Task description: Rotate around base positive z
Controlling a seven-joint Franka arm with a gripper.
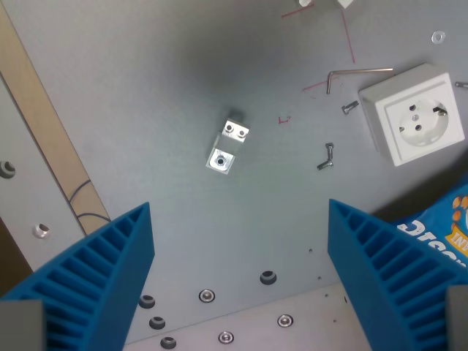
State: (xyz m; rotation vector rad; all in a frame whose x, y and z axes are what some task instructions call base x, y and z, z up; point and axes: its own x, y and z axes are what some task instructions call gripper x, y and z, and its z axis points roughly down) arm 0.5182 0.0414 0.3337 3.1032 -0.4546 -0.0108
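Fingers (91, 281) of blue ribbed plastic frame the bottom of the wrist view, one at each lower corner, spread wide apart with nothing between them: the end effector (241, 281) is open and empty. It hangs above a grey table (146, 110).

Near the middle of the view lies a small aluminium bracket (227, 145), an angled block with two screw heads on its upper face and one bore in its lower face. It sits well apart from both fingers, higher in the picture than the gap between them.

Toward the wrist view's right, a white wall socket (414, 113) rests on the table. Just beside it, an Allen key (355, 73) lies flat, and two loose screws (326, 157) sit between the socket and the bracket. A small washer (438, 36) lies near the top right edge.

A blue printed package (439, 227) pokes in at the right edge, partly behind the right-hand finger. A tan strip (40, 117) runs diagonally along the wrist view's left. Several bolt holes (207, 295) dot the table's lower part.
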